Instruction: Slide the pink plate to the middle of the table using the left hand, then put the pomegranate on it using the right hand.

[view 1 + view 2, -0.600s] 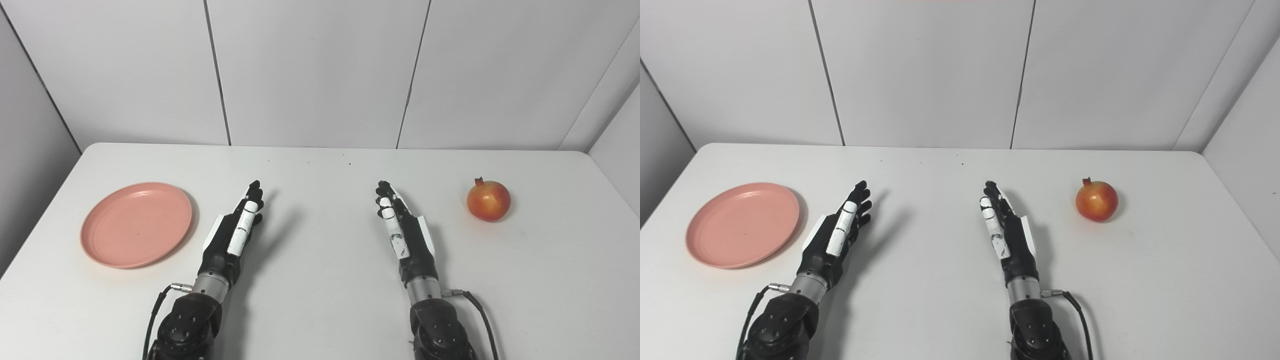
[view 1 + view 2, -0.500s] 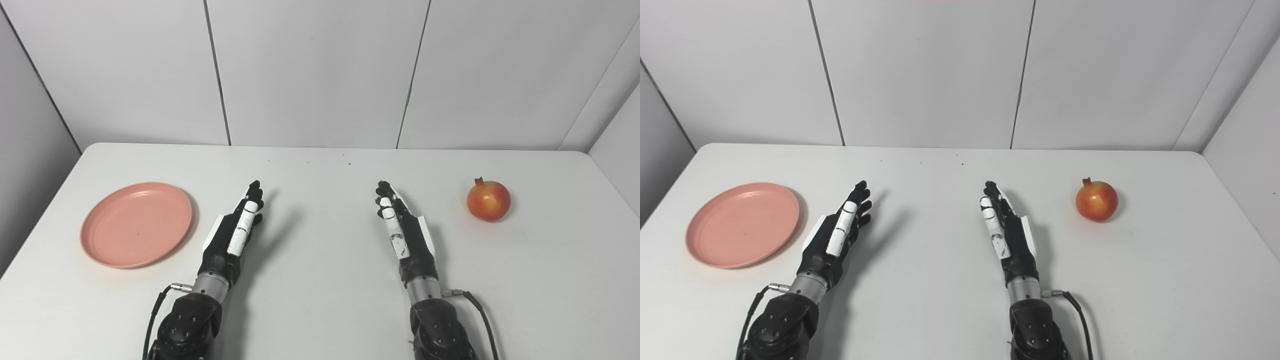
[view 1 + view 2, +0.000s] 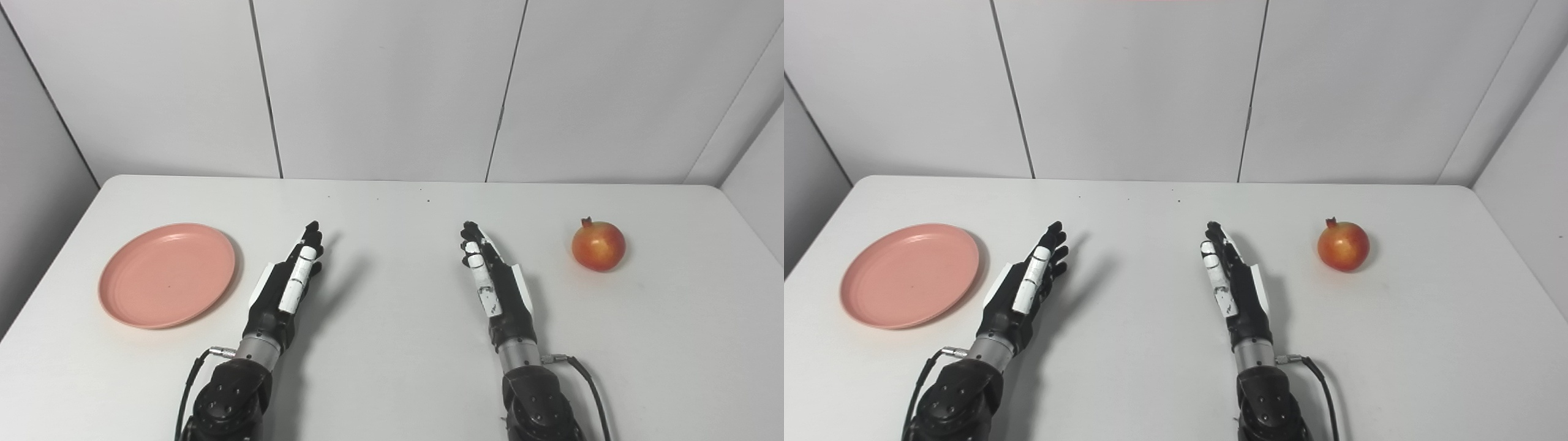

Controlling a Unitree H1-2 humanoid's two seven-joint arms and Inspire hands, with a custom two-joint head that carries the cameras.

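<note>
So the pink plate (image 3: 167,275) sits way out at about 9 o'clock on the white desk (image 3: 392,380), right side up, lying flat near the left edge with nothing on it. It's nowhere near the middle of the desk.

Just to the right of it, apart from its rim and not touching, is the left hand (image 3: 288,282). The hand is released: fingers stretched out straight, pointing toward roughly 1 o'clock, gripping nothing at all. It looks turned edge-up, casting a long shadow off to its right on the desk.

Moving across the centre, there's bare desk between the two hands, then the right hand (image 3: 493,278). Same deal here, mirrored: loose and flat, fingers extended toward about 11 o'clock, nothing in it. A black cable (image 3: 589,383) loops off near its wrist.

Furthest right, at around 3 o'clock, the pomegranate (image 3: 598,245) rests on the desk, red-orange with the little crown pointing up and slightly left. It's well clear of the right hand and well apart from the plate.
</note>
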